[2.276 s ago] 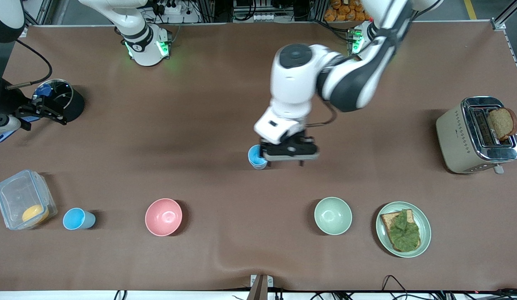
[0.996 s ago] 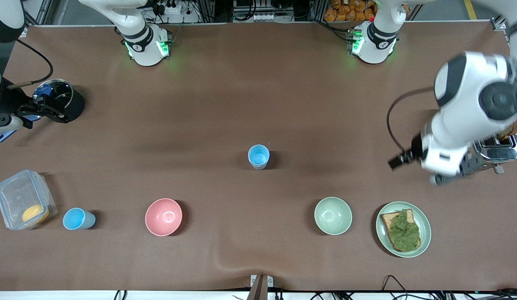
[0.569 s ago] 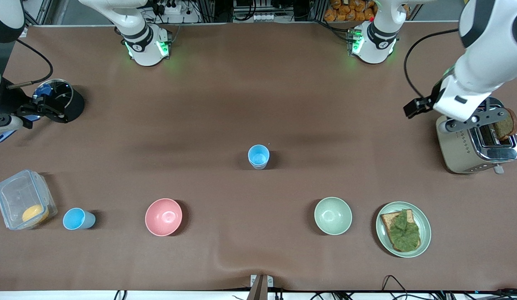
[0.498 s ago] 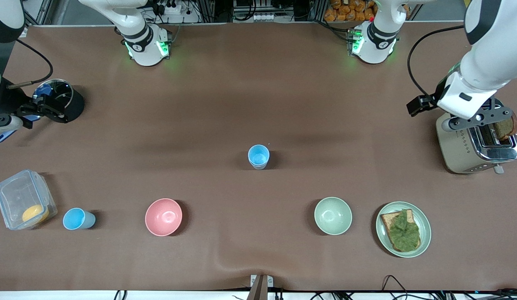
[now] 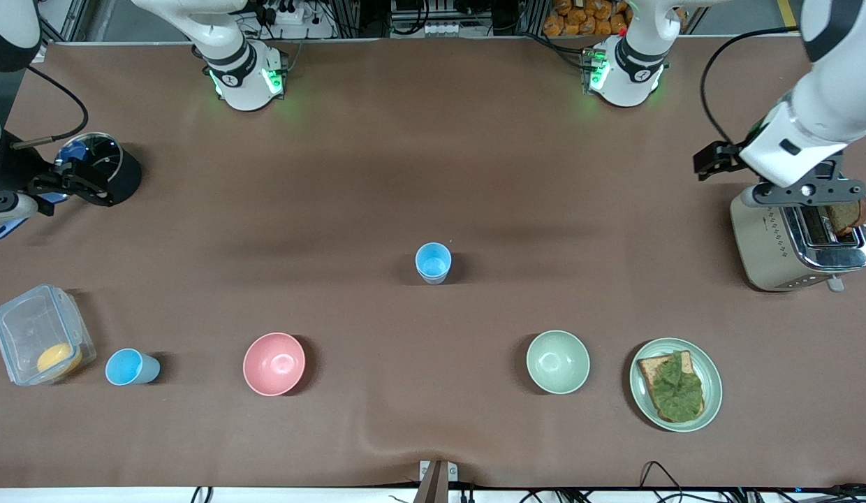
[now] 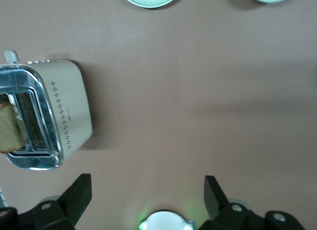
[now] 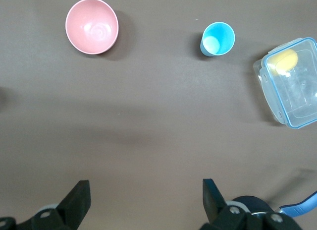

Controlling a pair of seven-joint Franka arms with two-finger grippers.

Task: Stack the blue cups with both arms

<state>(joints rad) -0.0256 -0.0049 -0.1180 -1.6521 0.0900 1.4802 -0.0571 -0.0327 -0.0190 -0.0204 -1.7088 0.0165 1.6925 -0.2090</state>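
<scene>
Blue cups (image 5: pixel 433 263) stacked (grippers apart)

No text, label, brand, number or sign can be read on anything in these views.

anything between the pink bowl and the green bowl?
Nothing: front view shows bare brown table between pink bowl and green bowl. The stacked blue cups sit farther from the camera.

Two white jointed robot arms with black joint rings

The left arm (image 5: pixel 820 105) trails a black cable; both round white bases glow green at their sides. The left gripper (image 6: pixel 147 195) and the right gripper (image 7: pixel 144 196) are dark, with matte black wedge-shaped fingers (image 6: pixel 79 193) and silver screws.
</scene>
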